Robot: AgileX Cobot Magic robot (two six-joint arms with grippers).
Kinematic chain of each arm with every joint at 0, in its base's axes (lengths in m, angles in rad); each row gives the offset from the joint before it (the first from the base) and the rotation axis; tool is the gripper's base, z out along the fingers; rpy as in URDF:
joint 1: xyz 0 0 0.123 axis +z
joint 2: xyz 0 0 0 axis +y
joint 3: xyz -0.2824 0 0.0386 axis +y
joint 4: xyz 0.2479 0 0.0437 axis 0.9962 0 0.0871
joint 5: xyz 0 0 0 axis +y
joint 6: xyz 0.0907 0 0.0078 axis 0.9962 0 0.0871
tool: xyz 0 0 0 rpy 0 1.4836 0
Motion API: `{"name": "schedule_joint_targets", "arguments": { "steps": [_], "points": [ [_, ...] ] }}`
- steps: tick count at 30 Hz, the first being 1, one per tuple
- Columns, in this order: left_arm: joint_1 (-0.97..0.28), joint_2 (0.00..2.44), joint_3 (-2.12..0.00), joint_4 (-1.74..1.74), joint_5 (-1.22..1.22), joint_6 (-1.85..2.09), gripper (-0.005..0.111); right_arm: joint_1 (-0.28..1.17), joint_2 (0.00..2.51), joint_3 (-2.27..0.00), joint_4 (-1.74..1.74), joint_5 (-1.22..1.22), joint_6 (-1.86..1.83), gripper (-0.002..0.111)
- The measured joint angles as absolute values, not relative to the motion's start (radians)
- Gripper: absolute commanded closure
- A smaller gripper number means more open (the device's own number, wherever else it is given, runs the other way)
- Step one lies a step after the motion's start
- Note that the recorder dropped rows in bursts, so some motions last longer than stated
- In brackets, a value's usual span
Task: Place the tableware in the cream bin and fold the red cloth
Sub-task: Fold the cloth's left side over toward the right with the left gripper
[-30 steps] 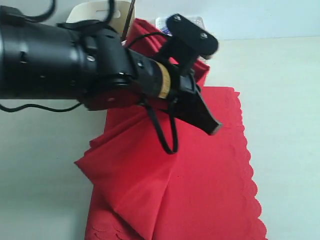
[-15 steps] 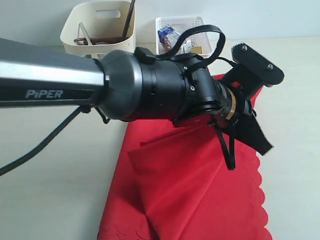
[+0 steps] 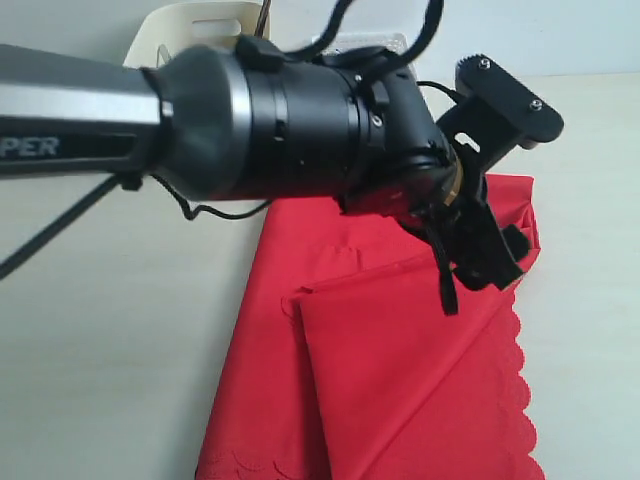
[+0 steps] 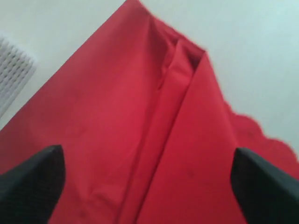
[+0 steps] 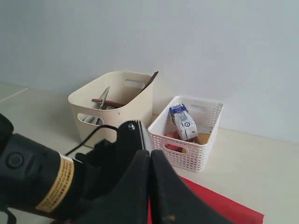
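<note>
Red cloth (image 4: 117, 121) beneath left claw (image 4: 147, 184), fingers (image 4: 32, 182) spread wide

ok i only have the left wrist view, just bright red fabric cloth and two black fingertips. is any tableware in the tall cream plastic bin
observer: yes, the right wrist view shows several utensil handles standing in the tall cream plastic bin.
operator: what's the right gripper doing
observer: the right gripper is shut with nothing between its fingers.
operator: and the cloth overall
observer: in the exterior view one flap of the bright red cloth lies folded over the rest.
</note>
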State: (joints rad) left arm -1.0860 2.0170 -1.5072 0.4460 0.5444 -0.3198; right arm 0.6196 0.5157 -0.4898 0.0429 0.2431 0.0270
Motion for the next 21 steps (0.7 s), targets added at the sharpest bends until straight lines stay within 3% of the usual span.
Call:
{"name": "schedule_joint_targets", "arguments": {
  "steps": [2, 4, 10, 21],
  "points": [
    [-1.071, 1.995, -1.507, 0.448, 0.649, -0.288, 0.07, 0.62, 0.516, -0.49, 0.043, 0.243, 0.027, 0.108],
    [-1.042, 1.981, -1.492, 0.448, 0.727, -0.278, 0.108, 0.62, 0.516, -0.49, 0.043, 0.243, 0.027, 0.108],
    [-0.948, 1.96, -1.324, 0.437, 0.731, -0.276, 0.104, 0.62, 0.516, -0.49, 0.045, 0.243, 0.027, 0.108],
    [-0.895, 1.958, -1.058, 0.411, 0.374, -0.316, 0.104, 0.62, 0.516, -0.49, 0.045, 0.243, 0.029, 0.108]
  ]
}}
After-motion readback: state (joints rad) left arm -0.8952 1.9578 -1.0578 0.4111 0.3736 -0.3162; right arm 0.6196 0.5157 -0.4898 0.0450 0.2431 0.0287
